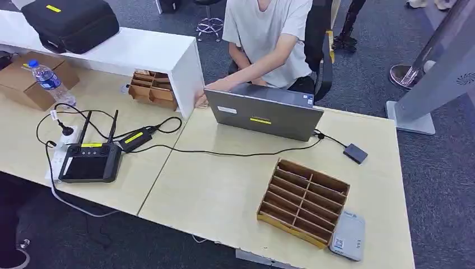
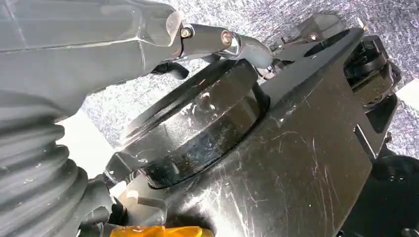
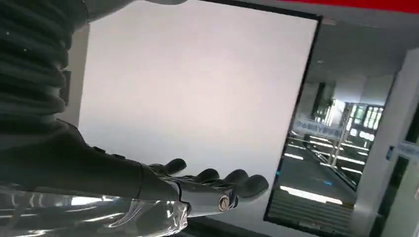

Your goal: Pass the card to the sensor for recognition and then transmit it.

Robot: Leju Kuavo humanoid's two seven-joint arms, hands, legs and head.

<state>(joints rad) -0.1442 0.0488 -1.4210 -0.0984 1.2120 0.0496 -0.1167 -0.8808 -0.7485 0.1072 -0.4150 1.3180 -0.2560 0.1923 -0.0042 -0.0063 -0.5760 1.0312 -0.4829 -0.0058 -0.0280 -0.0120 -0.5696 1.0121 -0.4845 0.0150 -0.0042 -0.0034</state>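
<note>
A brown cardboard tray with several narrow slots lies on the pale wooden table, towards its right. A flat grey device with a small label lies just beside the tray at the table's near edge. A small black box sits further back, wired to a grey laptop. In the right wrist view my right hand is stretched out flat with its fingers apart and nothing in it, facing a white panel. My left hand hangs low, its thumb straight and holding nothing.
A person in a white shirt sits behind the laptop, one hand at its left side. On the left lie a black controller with cables, a water bottle, cardboard boxes, a white shelf and a black bag.
</note>
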